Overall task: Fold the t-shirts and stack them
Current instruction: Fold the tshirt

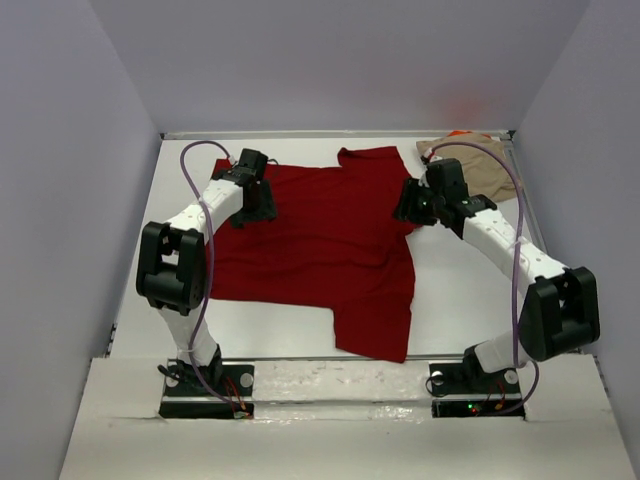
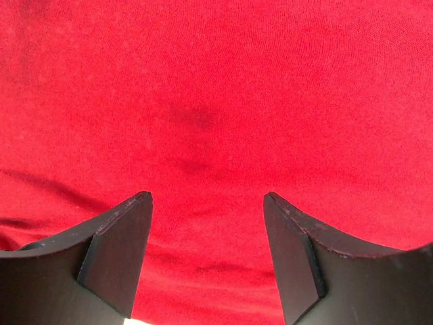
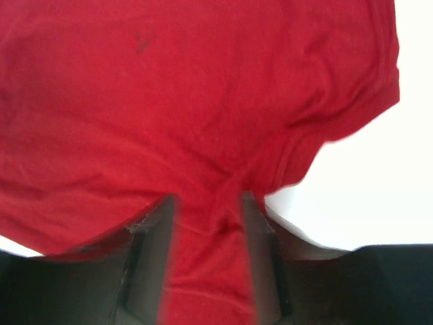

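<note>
The red shirt [image 1: 330, 250] lies spread on the table [image 1: 260, 325], mid-field, mostly flat, with 1 flap reaching toward the near edge. The tan shirt [image 1: 485, 165] sits bunched in the far right corner, an orange sliver [image 1: 458, 133] just behind it, well apart from the red shirt's middle.

The left gripper [image 2: 206, 203] hovers over the shirt's far left part, jaws wide, nothing between them but the cloth below. The right gripper [image 3: 206, 220] is at the shirt's right edge, its fingers [image 3: 157, 237] apart with a ridge of red cloth running between them. Whether they are closing on it or letting go, I cannot tell; the view is blurred.

My reading: this is the laying-out step for shirt 1, with no fold made yet. The next move calls for both grippers to take 1 edge at matching points, low enough to catch cloth only, and carry it across evenly.
</note>
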